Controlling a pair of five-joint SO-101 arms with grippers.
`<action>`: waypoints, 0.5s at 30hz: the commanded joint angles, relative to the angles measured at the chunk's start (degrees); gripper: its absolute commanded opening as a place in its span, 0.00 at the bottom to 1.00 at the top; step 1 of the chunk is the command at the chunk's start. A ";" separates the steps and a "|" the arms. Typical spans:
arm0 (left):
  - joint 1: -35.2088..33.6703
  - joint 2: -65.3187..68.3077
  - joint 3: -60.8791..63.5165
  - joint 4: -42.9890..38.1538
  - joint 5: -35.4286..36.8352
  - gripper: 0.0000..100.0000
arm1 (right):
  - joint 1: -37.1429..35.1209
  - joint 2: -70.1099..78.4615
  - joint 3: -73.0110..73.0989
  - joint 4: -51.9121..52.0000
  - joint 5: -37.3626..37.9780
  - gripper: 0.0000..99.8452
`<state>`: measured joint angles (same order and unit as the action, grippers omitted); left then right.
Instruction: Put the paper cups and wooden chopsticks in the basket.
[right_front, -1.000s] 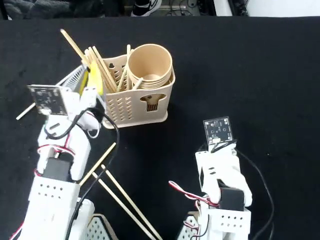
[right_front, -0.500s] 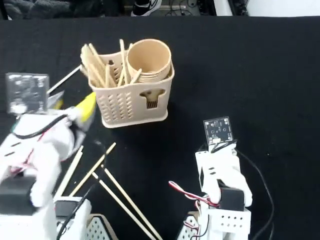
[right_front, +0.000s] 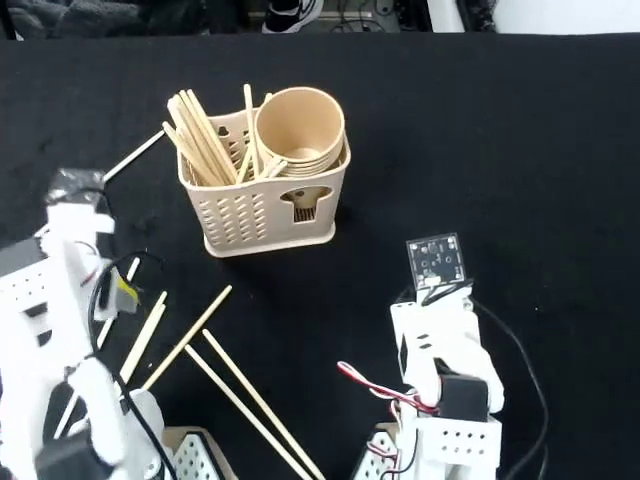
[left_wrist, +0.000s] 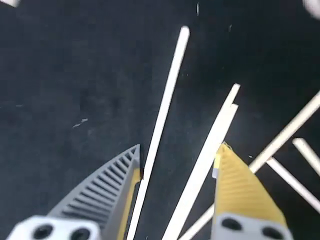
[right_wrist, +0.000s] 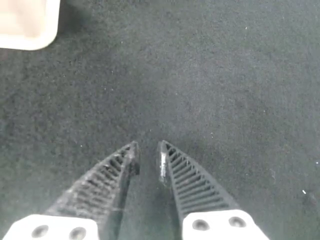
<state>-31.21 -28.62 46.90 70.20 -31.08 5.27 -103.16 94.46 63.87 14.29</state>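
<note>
The beige slotted basket (right_front: 265, 205) stands on the black table, with stacked paper cups (right_front: 300, 125) in its right half and a bunch of wooden chopsticks (right_front: 205, 145) leaning in its left half. More chopsticks (right_front: 185, 340) lie loose in front of it at the left. My left gripper (left_wrist: 180, 146) hangs open over them, with one chopstick (left_wrist: 165, 115) and a pair (left_wrist: 210, 155) lying between its grey and yellow fingers. My right gripper (right_wrist: 148, 146) sits low over bare cloth, its fingers almost together and holding nothing.
A lone chopstick (right_front: 133, 155) lies on the table left of the basket. Two long ones (right_front: 250, 400) run toward the front edge between the arm bases. A corner of the basket (right_wrist: 25, 25) is in the right wrist view.
The left arm moved away from the basket, then swung back left and toward the front, over the loose chopsticks. The right arm stayed still.
</note>
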 joint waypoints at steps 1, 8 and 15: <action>-0.75 4.92 5.76 -8.62 -1.67 0.23 | -0.62 -4.35 -0.66 -0.97 0.62 0.08; -0.84 14.86 4.79 -9.32 -4.92 0.12 | -0.62 -4.35 -0.66 -0.88 0.62 0.08; -0.48 17.05 3.47 -8.88 -4.92 0.03 | -0.62 -4.35 -0.66 -0.88 0.62 0.08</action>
<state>-31.03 -11.56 52.09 61.23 -35.38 5.27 -103.16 94.46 63.87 14.29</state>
